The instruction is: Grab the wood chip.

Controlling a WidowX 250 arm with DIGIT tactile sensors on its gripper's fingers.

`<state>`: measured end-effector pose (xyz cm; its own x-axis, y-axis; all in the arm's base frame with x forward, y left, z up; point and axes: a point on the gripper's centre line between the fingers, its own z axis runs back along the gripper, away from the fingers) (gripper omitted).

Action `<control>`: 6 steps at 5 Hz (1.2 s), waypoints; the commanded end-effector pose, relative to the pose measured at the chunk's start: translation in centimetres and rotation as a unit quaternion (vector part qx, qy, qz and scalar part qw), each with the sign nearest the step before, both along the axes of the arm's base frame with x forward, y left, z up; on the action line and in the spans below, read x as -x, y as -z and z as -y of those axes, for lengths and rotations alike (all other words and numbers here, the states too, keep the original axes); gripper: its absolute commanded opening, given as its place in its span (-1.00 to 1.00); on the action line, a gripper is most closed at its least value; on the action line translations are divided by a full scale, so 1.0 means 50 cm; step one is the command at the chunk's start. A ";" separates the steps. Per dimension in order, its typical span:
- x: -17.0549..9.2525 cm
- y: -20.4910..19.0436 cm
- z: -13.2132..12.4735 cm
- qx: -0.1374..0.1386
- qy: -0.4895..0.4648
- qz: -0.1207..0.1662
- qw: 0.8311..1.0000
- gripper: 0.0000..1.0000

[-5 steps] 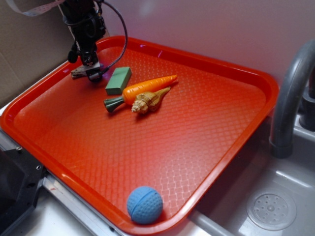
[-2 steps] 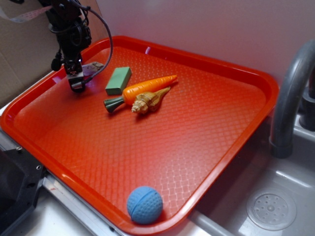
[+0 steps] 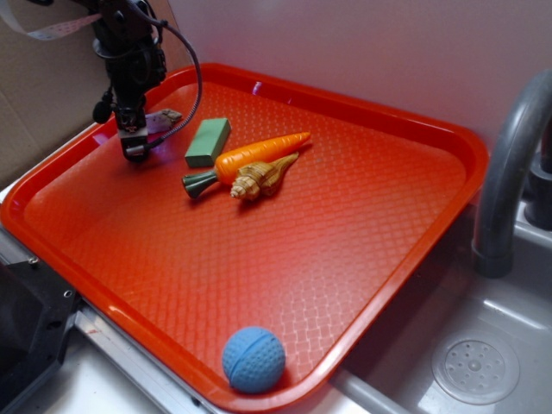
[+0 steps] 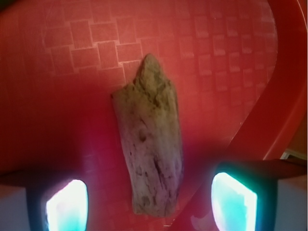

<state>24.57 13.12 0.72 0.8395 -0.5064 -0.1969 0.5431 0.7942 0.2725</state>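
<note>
The pincer [image 3: 134, 148] hangs near the tray's [image 3: 414, 112] far-left corner, its fingers [image 4: 67, 208] spread apart on either side of the wood chip [image 4: 150, 153], which lies flat on the tray, lined up lengthwise between them, seemingly for closing across its narrow width.

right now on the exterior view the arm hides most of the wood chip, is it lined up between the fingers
Observer: Yes. In the wrist view the wood chip sits lengthwise in the gap of the gripper, pointed end away from the camera.
Operator: are the pads touching it
Observer: No. Bare tray shows between the chip and each of the fingers; the jaws stand open.
Operator: anything close beside it
Observer: Only the tray rim, which runs close on the chip's right in the wrist view.
</note>
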 end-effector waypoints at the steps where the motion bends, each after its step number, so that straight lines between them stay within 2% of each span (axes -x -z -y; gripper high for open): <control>1: 0.027 0.067 0.026 0.014 -0.042 -0.040 0.998 -1.00; 5: 0.028 0.062 0.034 0.027 -0.032 -0.042 0.998 -1.00; 6: 0.029 0.047 0.038 0.041 -0.025 -0.030 0.998 -1.00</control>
<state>24.49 12.22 0.20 0.8451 -0.5000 -0.1891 0.5332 0.8140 0.2305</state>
